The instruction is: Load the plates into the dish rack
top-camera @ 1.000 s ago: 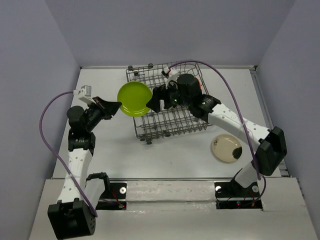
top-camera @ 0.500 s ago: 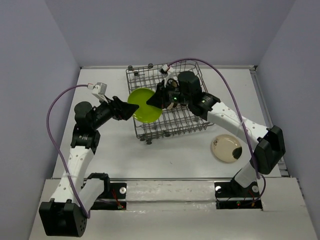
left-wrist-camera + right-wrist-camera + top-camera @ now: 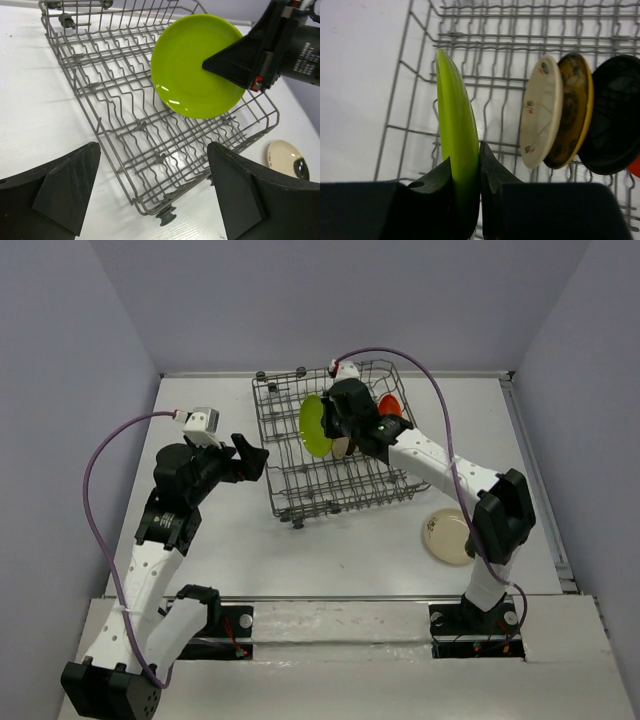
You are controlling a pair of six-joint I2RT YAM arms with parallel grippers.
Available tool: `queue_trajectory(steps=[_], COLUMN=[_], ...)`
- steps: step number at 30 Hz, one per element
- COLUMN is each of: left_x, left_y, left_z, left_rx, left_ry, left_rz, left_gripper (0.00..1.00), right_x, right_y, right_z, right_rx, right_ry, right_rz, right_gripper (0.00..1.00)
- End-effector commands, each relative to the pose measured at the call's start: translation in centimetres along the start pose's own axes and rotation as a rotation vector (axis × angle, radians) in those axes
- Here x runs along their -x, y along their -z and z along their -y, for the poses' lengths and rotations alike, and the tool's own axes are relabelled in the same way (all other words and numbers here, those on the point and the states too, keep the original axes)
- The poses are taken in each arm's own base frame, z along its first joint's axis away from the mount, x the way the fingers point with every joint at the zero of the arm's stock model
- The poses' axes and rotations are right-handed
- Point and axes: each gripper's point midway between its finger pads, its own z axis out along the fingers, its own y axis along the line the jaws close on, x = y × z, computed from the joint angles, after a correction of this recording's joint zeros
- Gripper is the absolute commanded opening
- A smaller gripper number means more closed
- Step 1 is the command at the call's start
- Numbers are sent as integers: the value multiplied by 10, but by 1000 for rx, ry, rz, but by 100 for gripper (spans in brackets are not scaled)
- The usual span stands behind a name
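The right gripper (image 3: 466,167) is clamped on the rim of the green plate (image 3: 192,65), which is held in the air above the rack (image 3: 300,480). The left gripper (image 3: 150,200) stands wide open and empty at the rack's 9 o'clock. The cream plate (image 3: 540,112), brown plate (image 3: 574,110) and black plate (image 3: 615,115) stand racked at the green plate's 3 o'clock. The patched plate (image 3: 447,536) lies on the table (image 3: 220,540) at the rack's 4 o'clock.

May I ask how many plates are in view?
6. The lime green plate is gripped edge-on by the right gripper over the dish rack. Four stand together in the rack: cream plate, brown-and-yellow plate, black plate, orange plate. A dark-patched cream plate lies on the table.
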Motion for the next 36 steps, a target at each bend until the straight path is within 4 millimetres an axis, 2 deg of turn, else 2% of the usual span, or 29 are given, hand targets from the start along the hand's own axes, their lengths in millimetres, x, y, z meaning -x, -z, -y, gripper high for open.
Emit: queue_trajectory(steps=[1,5,6,8,13,18,19,27,28,31,32,36], left_x=[21,14,13,12,9,10,9,10,10,10,10,10], left_y=[10,9,9,8,8,9,9,9,9,8,8,7], left_z=[2,11,13,16,19,20,18,10,11,10,10,8], left_rx=[52,24,17,7,-2,2,12,56,56,57,59,71], left_ry=[-76,-84,-85,-87,-91,-87,-85,-71,-70,-67,-65,-61], left_rz=[55,37,35,33,25,29,28,34,35,33,36,35], left_gripper=[99,99,99,99,99,99,99,99,99,99,99,99], right_x=[27,31,24,23,5,-5,-5,-32,-33,-33,-32,-26], right_y=[-18,-29,-37,-43,-65,-81,-82,-98,-99,-96,-96,-91], right_z=[44,56,58,59,62,57,50,41,40,38,37,34], right_rx=[-295,-389,-407,-420,-445,-422,-409,-392,-389,-374,-369,-354], right_ry=[5,22,34,38,65,70,75,110,111,104,101,98], right_rz=[96,112,99,97,61,32,33,-19,-23,-26,-26,-19], right_gripper=[7,7,7,7,7,7,7,7,8,19,28,41])
